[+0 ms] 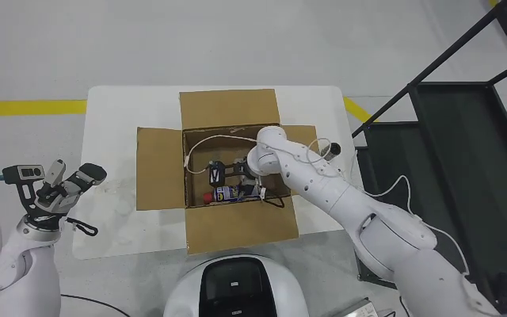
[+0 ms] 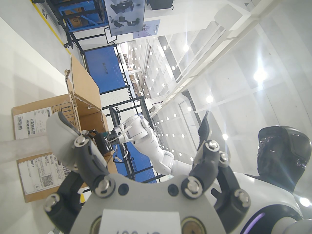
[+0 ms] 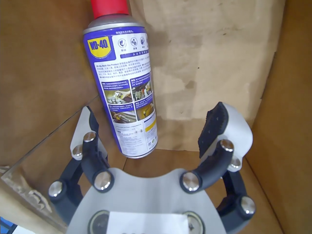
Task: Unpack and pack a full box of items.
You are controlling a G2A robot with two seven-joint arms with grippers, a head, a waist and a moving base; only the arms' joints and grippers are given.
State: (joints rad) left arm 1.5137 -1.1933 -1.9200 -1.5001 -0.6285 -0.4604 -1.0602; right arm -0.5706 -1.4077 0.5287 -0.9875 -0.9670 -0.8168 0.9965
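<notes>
The white table (image 1: 119, 119) holds the open cardboard box (image 1: 230, 107). The left gripper (image 1: 67, 182) hangs beside the table, fingers spread, holding nothing. The right gripper (image 3: 152, 113) is down inside the box, fingers wide apart too. The spray can (image 3: 121, 86) lies in a box corner, just by them. Nothing grips it, so I think lifting it out is still to do.

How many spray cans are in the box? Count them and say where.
1. The spray can lies on the cardboard box floor, in a corner, ahead of the open right end effector. The arm may hide others.
</notes>
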